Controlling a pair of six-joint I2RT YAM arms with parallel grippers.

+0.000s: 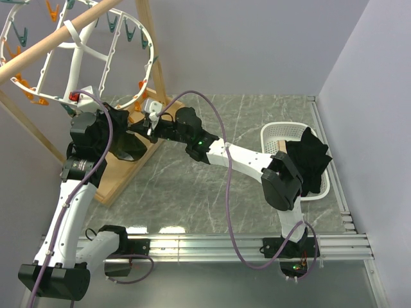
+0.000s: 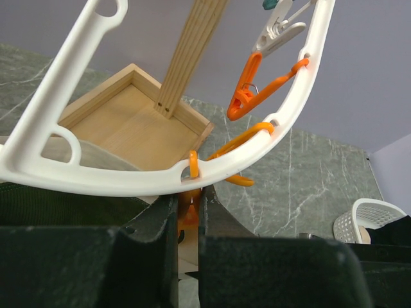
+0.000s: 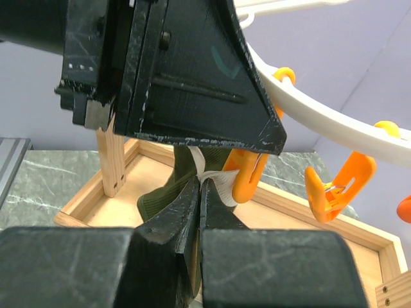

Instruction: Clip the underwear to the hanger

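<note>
1. Top external view: the white oval hanger (image 1: 77,70) fills the far left corner. It hangs on the slanted pole of the wooden stand (image 1: 122,176), and teal and orange clothespins dangle from its rim.
2. Both arms reach to that corner and meet just below the hanger's near rim, over the stand's tray.
3. At the right edge of the table a white basket (image 1: 276,135) holds a black garment (image 1: 311,160), well apart from the hanger.
4. Right wrist view: the underwear (image 3: 164,196) hangs in the middle, above the tray and under the hanger's rim. Its olive fabric droops down while its pale edge is up at the fingers.
5. The right gripper (image 3: 200,189) has its 2 fingers pressed together, pinching that pale edge.
6. Left wrist view: the left gripper (image 2: 188,212) sits just under the white rim. Its 2 fingers are nearly closed and squeeze an orange clothespin (image 2: 189,217) between them.
7. The underwear's pale edge lies just beside that clothespin. Whether it sits inside the clip's mouth cannot be told.
</note>
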